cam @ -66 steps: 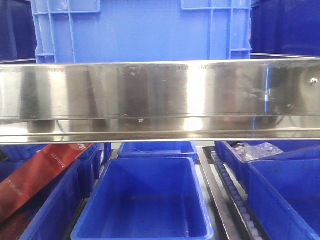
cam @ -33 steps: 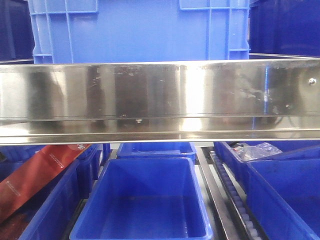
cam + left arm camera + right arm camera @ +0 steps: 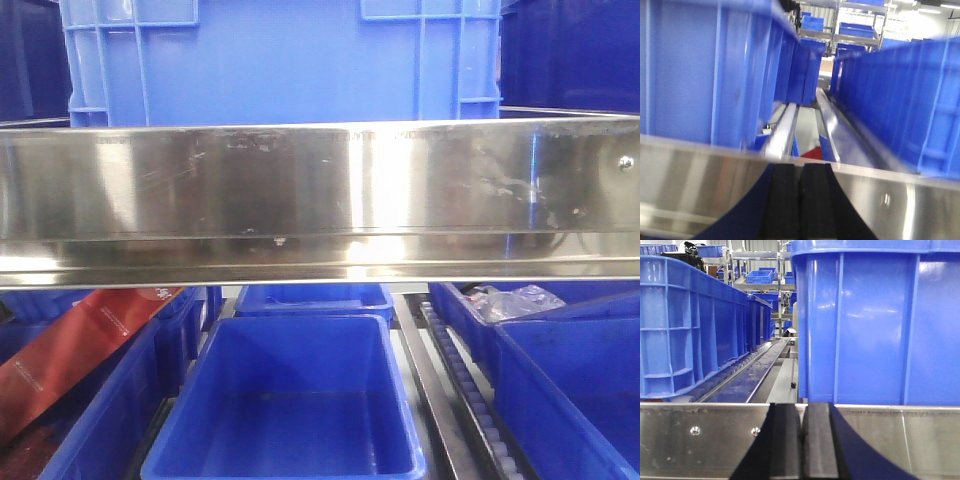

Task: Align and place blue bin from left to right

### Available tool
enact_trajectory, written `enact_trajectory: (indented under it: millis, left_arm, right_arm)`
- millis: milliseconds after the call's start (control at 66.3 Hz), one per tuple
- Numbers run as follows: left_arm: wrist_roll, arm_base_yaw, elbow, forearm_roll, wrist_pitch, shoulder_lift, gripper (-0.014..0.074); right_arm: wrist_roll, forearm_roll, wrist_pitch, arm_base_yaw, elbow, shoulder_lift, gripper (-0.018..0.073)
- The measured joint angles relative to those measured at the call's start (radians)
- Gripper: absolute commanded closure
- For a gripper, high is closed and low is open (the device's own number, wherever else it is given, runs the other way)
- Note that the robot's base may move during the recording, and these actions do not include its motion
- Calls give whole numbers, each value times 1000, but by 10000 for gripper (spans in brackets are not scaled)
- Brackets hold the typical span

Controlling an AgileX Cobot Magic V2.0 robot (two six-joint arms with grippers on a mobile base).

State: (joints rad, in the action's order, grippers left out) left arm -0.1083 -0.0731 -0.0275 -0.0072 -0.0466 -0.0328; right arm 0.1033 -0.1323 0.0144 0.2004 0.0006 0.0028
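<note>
The blue bin (image 3: 280,60) is a large bright blue crate with ribbed corners, standing on the upper shelf behind a steel rail (image 3: 320,190). In the left wrist view its ribbed side (image 3: 900,95) runs along the right. In the right wrist view that crate (image 3: 690,325) runs along the left. My left gripper (image 3: 800,167) is shut with nothing between its black pads, low in front of the rail (image 3: 700,185). My right gripper (image 3: 801,406) is also shut and empty, before the rail (image 3: 705,440). Neither gripper touches the bin. Neither shows in the front view.
Neighbouring blue crates stand close on both sides (image 3: 695,70) (image 3: 875,325). Roller tracks (image 3: 740,377) run back between the crates. Below the rail lie smaller deep-blue tubs (image 3: 290,400), one holding a red box (image 3: 70,345), and another a clear bag (image 3: 520,300).
The blue bin and the tubs below sit in the same place in the front view as a second ago. Nothing differs.
</note>
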Motion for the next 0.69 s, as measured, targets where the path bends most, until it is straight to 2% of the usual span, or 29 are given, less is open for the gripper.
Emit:
enact_trajectory:
  millis: [287,392,573,694]
  left_arm:
    - [0,105,28,45,-16,27,707]
    - [10,107,29,50,-18,27,707]
    - [128,107,29,7,-19,27,707]
    - [150,107,29,-1,-19,27,707]
  right_arm:
    - [0,0,0,0,0,0,638]
    - [0,0,0,0,0,0,638]
    - [0,0,0,0,0,0,638]
    - [0,0,0,0,0,0,638]
